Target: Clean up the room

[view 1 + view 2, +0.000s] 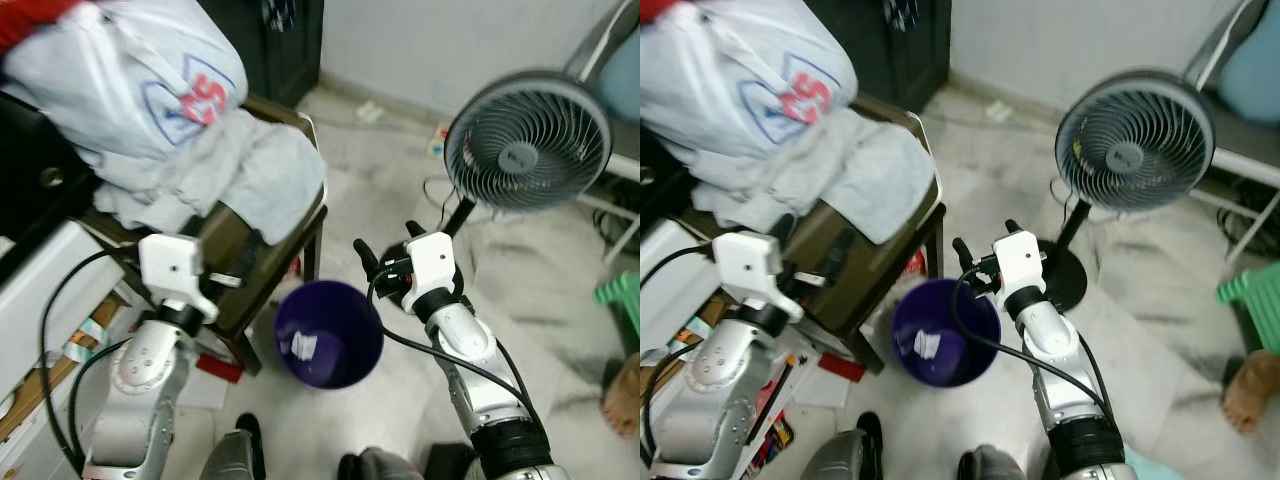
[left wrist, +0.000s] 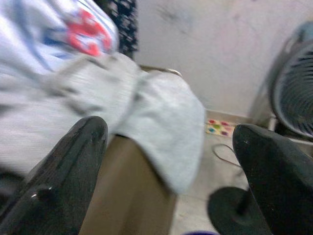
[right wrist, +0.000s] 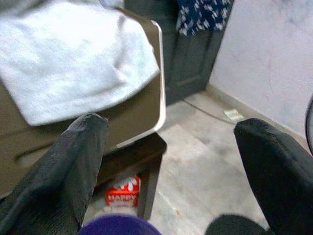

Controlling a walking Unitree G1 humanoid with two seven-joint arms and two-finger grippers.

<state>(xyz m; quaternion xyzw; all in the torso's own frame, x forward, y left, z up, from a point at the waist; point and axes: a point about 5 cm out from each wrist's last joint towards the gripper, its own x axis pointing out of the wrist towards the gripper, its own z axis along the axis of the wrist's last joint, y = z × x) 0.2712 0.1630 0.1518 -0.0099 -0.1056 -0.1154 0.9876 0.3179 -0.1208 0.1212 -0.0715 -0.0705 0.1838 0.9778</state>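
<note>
Home room: laundry pile (image 1: 190, 150), fan (image 1: 528, 140)

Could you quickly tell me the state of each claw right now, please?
Left claw: open, holding nothing.
Right claw: open, holding nothing.

A pale marbled floor (image 1: 380, 170) runs to a plain light wall (image 1: 450, 40) at the far side. On the left stands a brown case on a dark-legged stand, heaped with grey cloth (image 1: 250, 170) and a white bag (image 1: 130, 70). Behind it is a dark cabinet (image 1: 270, 40). On the right a grey pedestal fan (image 1: 528, 140) stands on its black round base, a green stool (image 1: 622, 300) beyond it.
</note>
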